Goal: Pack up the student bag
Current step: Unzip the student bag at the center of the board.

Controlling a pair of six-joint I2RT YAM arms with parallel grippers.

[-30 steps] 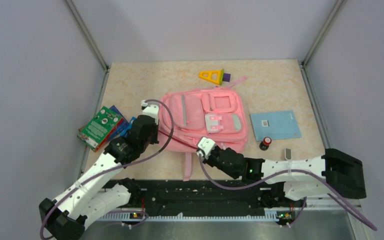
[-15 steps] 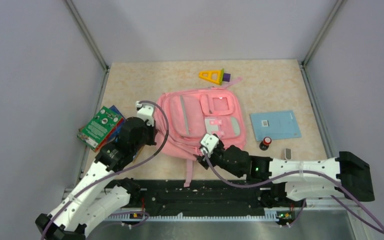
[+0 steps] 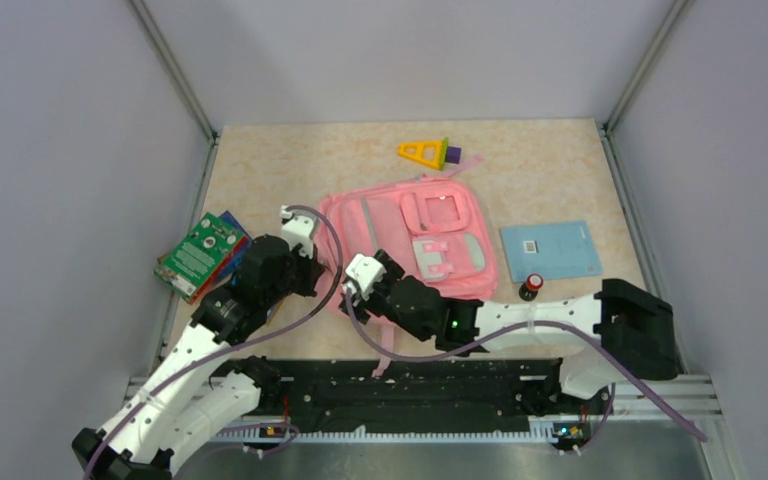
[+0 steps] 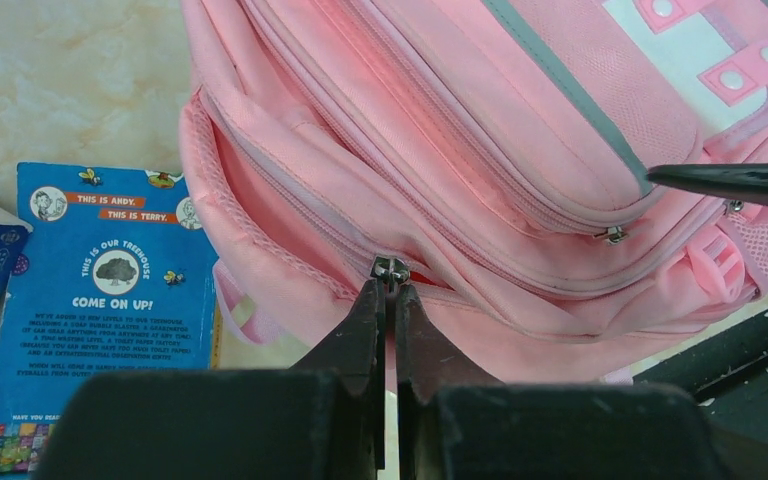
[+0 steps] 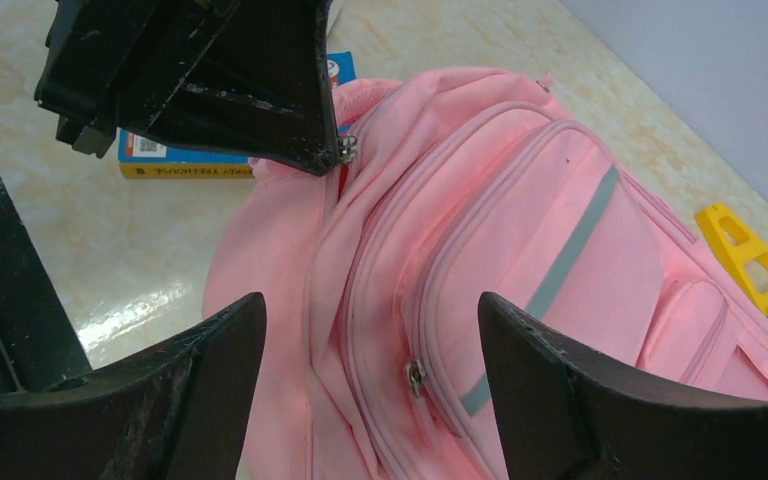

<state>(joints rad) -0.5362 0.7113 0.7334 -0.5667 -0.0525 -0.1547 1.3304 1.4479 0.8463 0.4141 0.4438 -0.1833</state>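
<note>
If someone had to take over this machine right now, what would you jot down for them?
Left gripper: shut on the zip pull, on the student bag edge nearest the books.
Right gripper: open above the bag, holding nothing.
Done: zip pinched; the bag looks barely opened, if at all.
Left: open it, then load the books, blue card and yellow toy, all lying on the table.
</note>
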